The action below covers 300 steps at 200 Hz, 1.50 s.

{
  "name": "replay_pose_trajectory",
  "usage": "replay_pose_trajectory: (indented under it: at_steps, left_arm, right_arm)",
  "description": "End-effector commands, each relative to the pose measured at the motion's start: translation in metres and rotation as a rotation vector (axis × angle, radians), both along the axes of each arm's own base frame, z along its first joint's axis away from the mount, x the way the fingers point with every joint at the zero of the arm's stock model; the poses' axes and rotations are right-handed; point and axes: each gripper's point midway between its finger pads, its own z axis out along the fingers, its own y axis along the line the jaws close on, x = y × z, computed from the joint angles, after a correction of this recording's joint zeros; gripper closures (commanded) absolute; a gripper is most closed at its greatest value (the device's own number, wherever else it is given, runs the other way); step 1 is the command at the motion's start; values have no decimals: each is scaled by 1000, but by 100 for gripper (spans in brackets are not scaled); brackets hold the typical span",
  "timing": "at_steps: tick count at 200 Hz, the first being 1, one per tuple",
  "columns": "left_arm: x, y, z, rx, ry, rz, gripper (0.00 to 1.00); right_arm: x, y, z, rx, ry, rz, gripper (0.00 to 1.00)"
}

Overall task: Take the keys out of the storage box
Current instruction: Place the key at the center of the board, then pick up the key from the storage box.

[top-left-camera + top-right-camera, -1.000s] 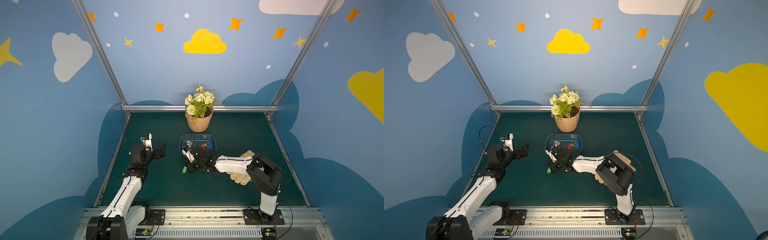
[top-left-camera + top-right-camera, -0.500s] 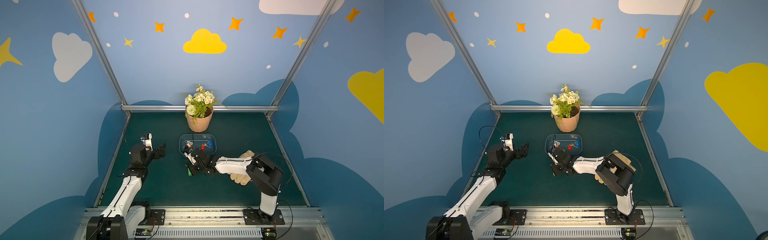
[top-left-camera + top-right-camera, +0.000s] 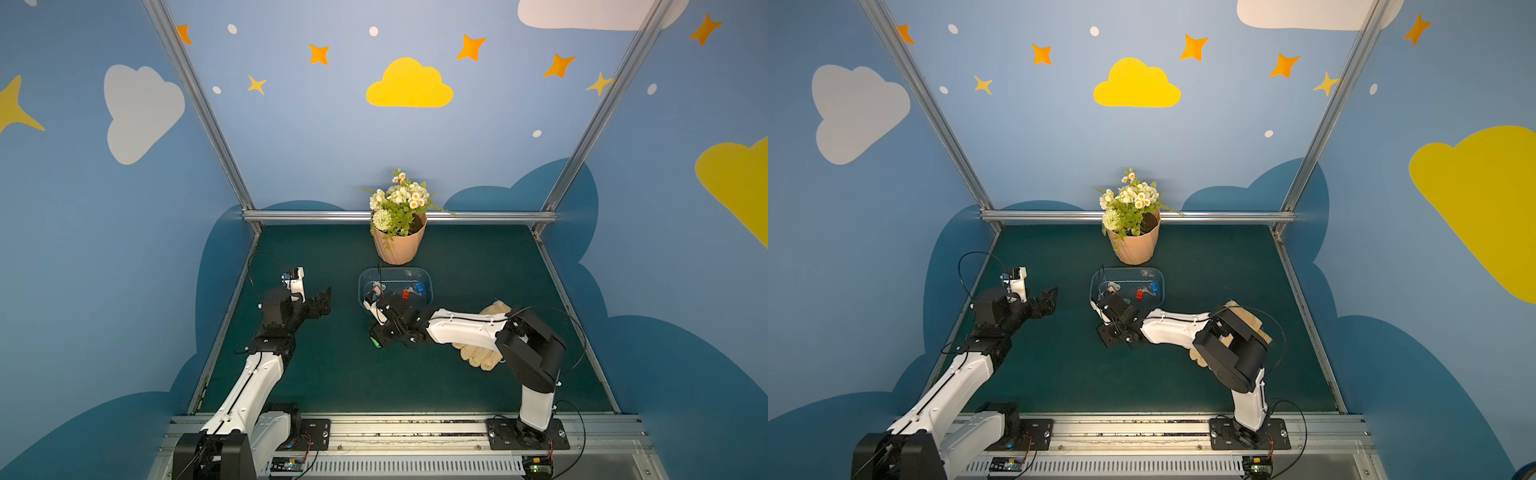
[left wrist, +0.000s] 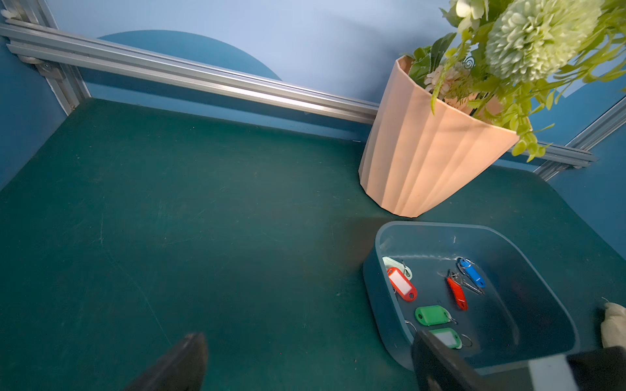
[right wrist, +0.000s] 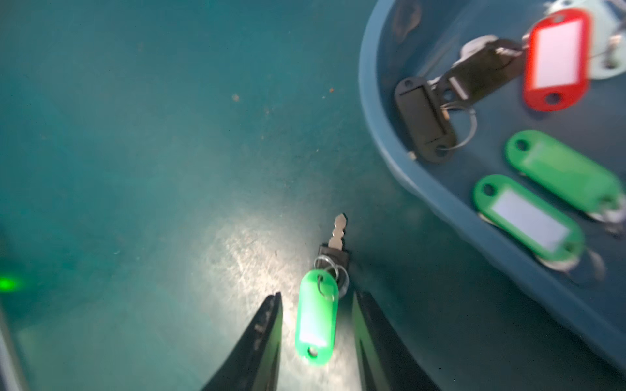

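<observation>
1. Right gripper (image 5: 316, 298) hangs low, jaws parted, gripping nothing.
2. Between them, on the mat (image 5: 135, 135): one green-tagged key (image 5: 316, 321), white label blank.
3. Storage box (image 5: 450, 213) just beyond, holding red, green, black-tagged keys (image 5: 555, 57).

**Both top views:** even, diffuse light with only faint shadows. The wide lens splays the frame posts (image 3: 199, 104) outward toward the picture edges.

**Left wrist view:** sharp at the centre. A soft shadow lies on the green mat (image 4: 203, 237) where the flower pot (image 4: 423, 162) meets the storage box (image 4: 382, 304). The pale flowers (image 4: 535, 37) in the corner are bright and stretched.

**Right wrist view:** a white glare patch sits on the mat beside the green-tagged key (image 5: 316, 325). The tags (image 5: 555, 61) in the box are smeared by motion blur.
</observation>
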Motion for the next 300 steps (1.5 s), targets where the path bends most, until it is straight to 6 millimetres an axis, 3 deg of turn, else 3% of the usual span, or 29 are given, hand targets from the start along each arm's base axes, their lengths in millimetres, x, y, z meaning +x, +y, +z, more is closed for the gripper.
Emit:
replay_pose_trajectory:
  at_steps: [1,28,57,81,111,131,171,210,231,260,300]
  left_arm:
    - [3,-7,16,8,-35,-39,0]
    - [5,-12,15,18,-28,-59,0]
    - [5,-13,14,20,-21,-64,0]
    - [5,-14,13,22,-22,-67,0]
    - [6,-26,17,22,-19,-113,0]
    - [8,-52,21,25,18,-182,0]
    - [17,-136,30,88,108,-367,0]
    - [30,-200,-7,36,319,-586,0]
    - [33,-224,-35,27,438,-668,0]
    - [42,-247,-67,33,539,-716,1]
    - [69,-260,-86,64,582,-673,19]
  right_arm:
    - [25,-24,70,-1,-128,-104,56]
    - [54,-71,91,-10,-112,-279,49]
    - [84,-112,72,-30,-18,-436,50]
    - [98,-121,54,-84,34,-484,51]
    - [105,-116,42,-127,64,-452,52]
    - [103,-120,54,-132,48,-451,53]
    - [98,-169,92,-95,-48,-562,47]
    - [87,-236,109,-43,-83,-715,42]
    - [80,-266,116,-6,-88,-771,40]
    - [74,-288,119,45,-130,-822,40]
    - [67,-301,120,88,-170,-839,39]
